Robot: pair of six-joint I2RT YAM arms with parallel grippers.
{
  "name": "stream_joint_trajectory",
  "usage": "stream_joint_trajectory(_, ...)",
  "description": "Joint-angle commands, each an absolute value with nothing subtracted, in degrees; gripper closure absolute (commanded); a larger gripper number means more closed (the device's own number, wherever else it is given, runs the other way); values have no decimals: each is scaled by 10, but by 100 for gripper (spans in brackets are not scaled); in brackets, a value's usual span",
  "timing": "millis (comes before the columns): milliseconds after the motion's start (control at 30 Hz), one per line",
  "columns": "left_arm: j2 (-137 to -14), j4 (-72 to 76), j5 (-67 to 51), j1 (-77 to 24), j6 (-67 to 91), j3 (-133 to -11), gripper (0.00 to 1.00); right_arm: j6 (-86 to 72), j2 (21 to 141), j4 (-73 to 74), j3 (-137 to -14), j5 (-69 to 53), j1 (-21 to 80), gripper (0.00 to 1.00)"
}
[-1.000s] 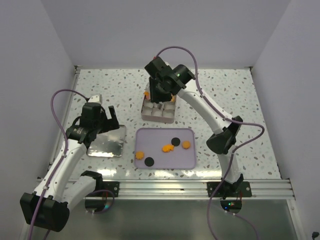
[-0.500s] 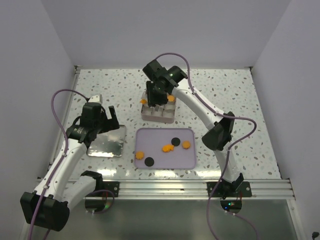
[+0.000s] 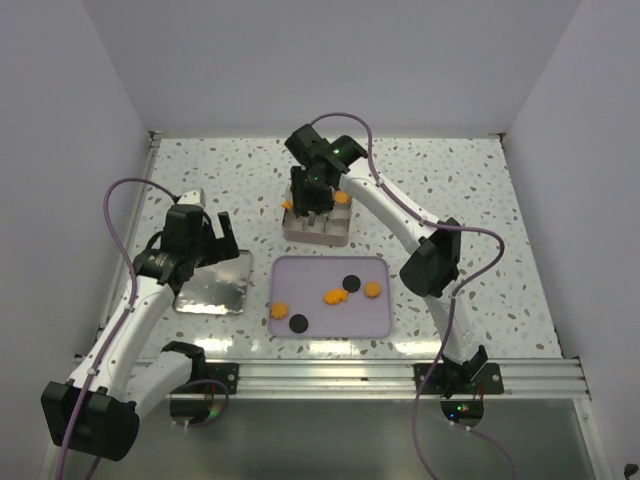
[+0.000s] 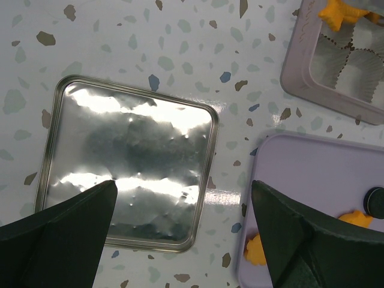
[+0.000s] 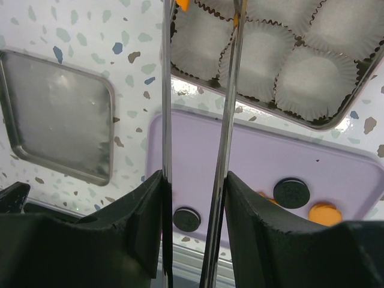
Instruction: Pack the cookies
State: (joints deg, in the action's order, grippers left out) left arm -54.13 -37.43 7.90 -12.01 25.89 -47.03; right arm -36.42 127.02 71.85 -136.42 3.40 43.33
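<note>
Three orange cookies (image 3: 333, 296) and two black ones (image 3: 351, 283) lie on the lavender tray (image 3: 310, 275). Behind it stands the square tin (image 3: 318, 236) with white paper cups; an orange cookie (image 3: 343, 197) sits in it, another (image 3: 288, 204) at its left edge. My right gripper (image 3: 310, 188) hangs over the tin, holding thin metal tongs (image 5: 231, 90). Their blades stand apart and reach over the cups, with orange showing at the tips (image 5: 183, 3). My left gripper (image 4: 184, 186) is open and holds nothing, above the tin's lid (image 4: 126, 162).
The shiny lid (image 3: 213, 282) lies flat left of the tray. White walls close in the speckled table on three sides. A metal rail (image 3: 330, 378) runs along the near edge.
My right gripper has shifted left over the tin's left side, and the tongs' blades have spread slightly. The left arm has not moved.
</note>
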Motion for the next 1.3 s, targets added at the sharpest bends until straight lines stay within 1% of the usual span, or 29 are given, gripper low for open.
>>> stream_joint_trajectory(0,-543,-354,75,-115,251,-473,0,-368,1266,704,-1362,26,430,55)
stream_joint_trajectory(33,-543,-355,75,-115,251,-472,0,-368,1264,704,-1359,27,430,52)
stream_joint_trajectory(167,-543,-355,74,-115,250,-472,0,-367,1261,708,-1357,28,428,48)
stream_joint_trajectory(567,-544,-355,74,-115,250,-473,0,-365,1228,723,-1378,34,421,47)
stream_joint_trajectory(733,-543,-354,74,-115,251,-473,0,-365,1171,730,-1350,47,421,48)
stream_joint_trajectory(900,-542,-355,75,-115,251,-473,0,-358,1083,729,-1244,65,427,48)
stream_joint_trajectory(1033,-541,-355,76,-115,251,-472,0,-351,1026,766,-1171,107,457,49)
stream_joint_trajectory(1233,-539,-355,74,-115,250,-472,0,-402,906,768,-986,106,518,49)
stream_joint_trajectory(1267,-538,-354,74,-116,250,-472,0,-423,892,760,-933,96,533,49)
